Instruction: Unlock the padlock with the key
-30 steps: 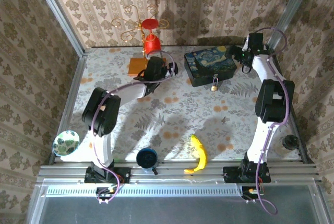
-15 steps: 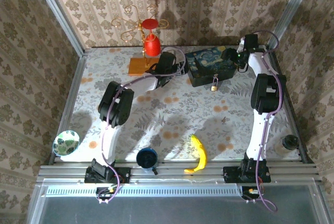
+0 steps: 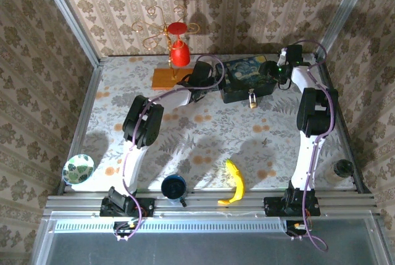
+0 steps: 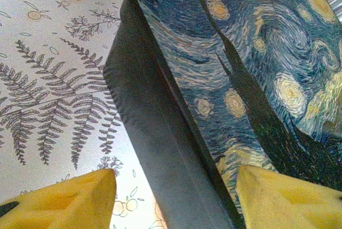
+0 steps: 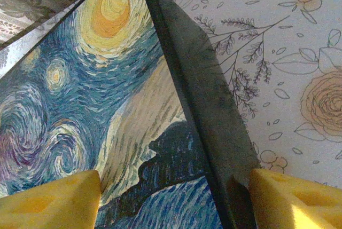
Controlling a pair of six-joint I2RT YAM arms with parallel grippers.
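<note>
1. Top external: we see the left gripper [image 3: 217, 79] at the left end of the blue painted-print box [image 3: 247, 72] and the right gripper [image 3: 276, 70] at its right end.
2. The padlock [image 3: 252, 98] hangs on the box's front face, between the two grippers and nearer the arm bases than either. Neither gripper touches it.
3. Left wrist: jaws still apart, straddling the box's end wall. One yellow finger [image 4: 64, 202] sits over the floral table [image 4: 48, 79], the other over the lid.
4. Right wrist: jaws likewise apart around the opposite wall. One yellow finger [image 5: 48, 199] is over the lid, the other outside the wall.
5. We cannot tell whether any finger touches the box.
</note>
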